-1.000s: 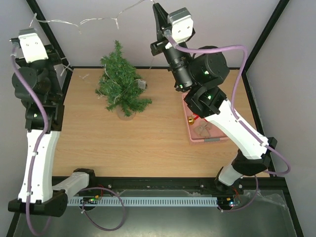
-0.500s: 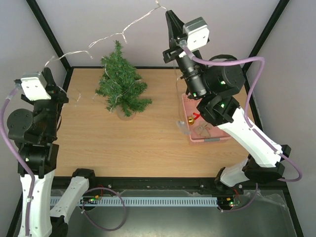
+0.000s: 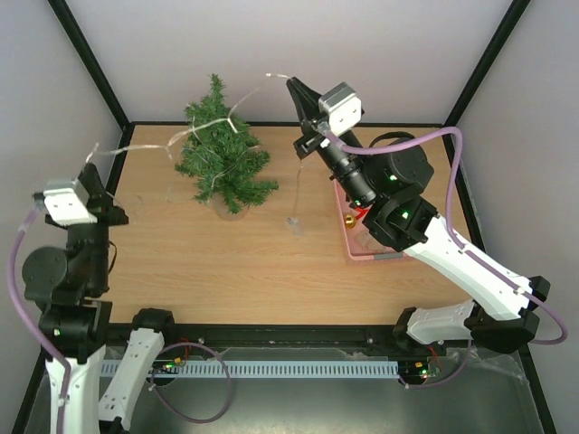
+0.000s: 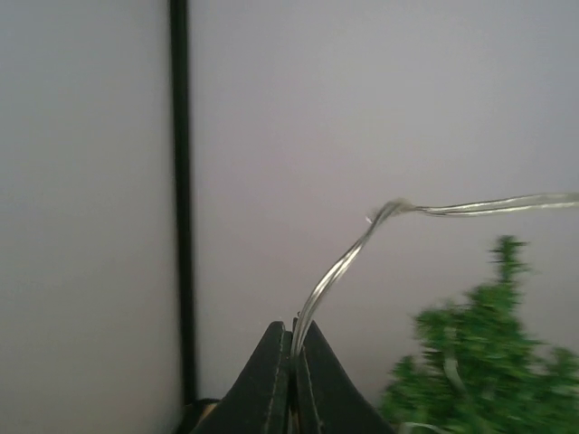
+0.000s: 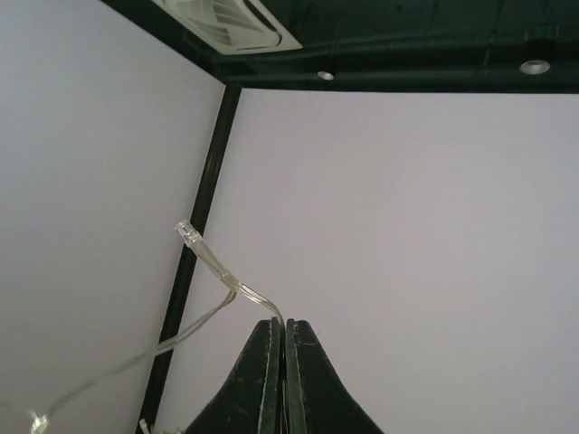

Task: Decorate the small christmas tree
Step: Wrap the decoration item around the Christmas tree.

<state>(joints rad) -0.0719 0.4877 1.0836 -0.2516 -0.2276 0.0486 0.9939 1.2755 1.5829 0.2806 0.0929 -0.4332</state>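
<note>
Both arms lower now; string (image 4: pixel 336 268) sags left-to-right across tree (image 3: pixel 222 154) top. Left gripper (image 4: pixel 291 339), right gripper (image 5: pixel 283 327) each pinch string. Tree between them, nearer right.

The small christmas tree (image 3: pixel 222 158) stands on the counter (image 3: pixel 253 262) in its far-left part. The basket (image 3: pixel 380 256) sits on the counter's right side, partly under the right arm, well apart from the tree. The left pincer (image 3: pixel 96 174) is raised at the counter's left edge and the right pincer (image 3: pixel 293 87) is raised just right of the treetop. Each is closed on the light wire (image 3: pixel 269 77), which runs through the air between them, passing over the tree. One loose strand hangs down to the counter between tree and basket.
</note>
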